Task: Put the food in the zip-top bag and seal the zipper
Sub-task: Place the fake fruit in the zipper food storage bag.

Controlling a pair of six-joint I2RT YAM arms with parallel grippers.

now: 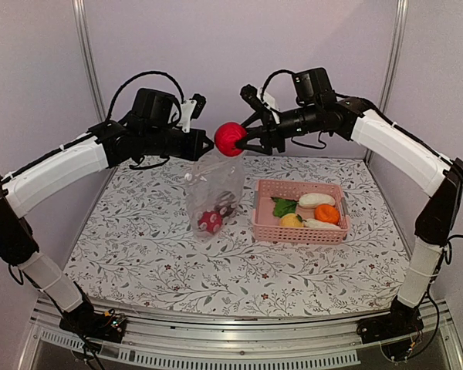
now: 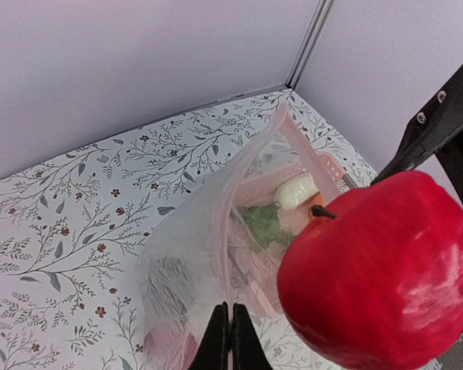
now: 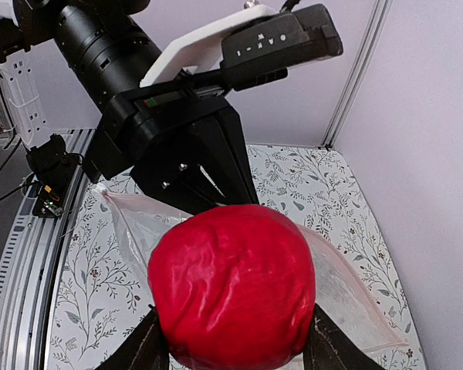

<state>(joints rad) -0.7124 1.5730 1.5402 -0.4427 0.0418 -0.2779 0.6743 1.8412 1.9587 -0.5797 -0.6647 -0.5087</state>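
Observation:
My left gripper (image 1: 208, 146) is shut on the top edge of the clear zip-top bag (image 1: 214, 189) and holds it hanging upright over the table; in the left wrist view the jaws (image 2: 230, 331) pinch the bag's rim. A red toy fruit (image 1: 210, 222) lies at the bag's bottom. My right gripper (image 1: 243, 139) is partly open around a red toy apple (image 1: 230, 139) and holds it just above the bag's mouth; the apple fills the right wrist view (image 3: 231, 285) and shows at the right of the left wrist view (image 2: 378, 270). The zipper strip (image 2: 312, 158) runs along the bag's mouth.
A pink perforated basket (image 1: 262, 223) stands right of the bag with a green leafy piece (image 1: 284, 206), a white oblong (image 1: 316, 200), an orange piece (image 1: 326, 213), a yellow piece (image 1: 292, 220) and another white oblong (image 1: 322, 225). Floral table cloth, walls behind and to the right.

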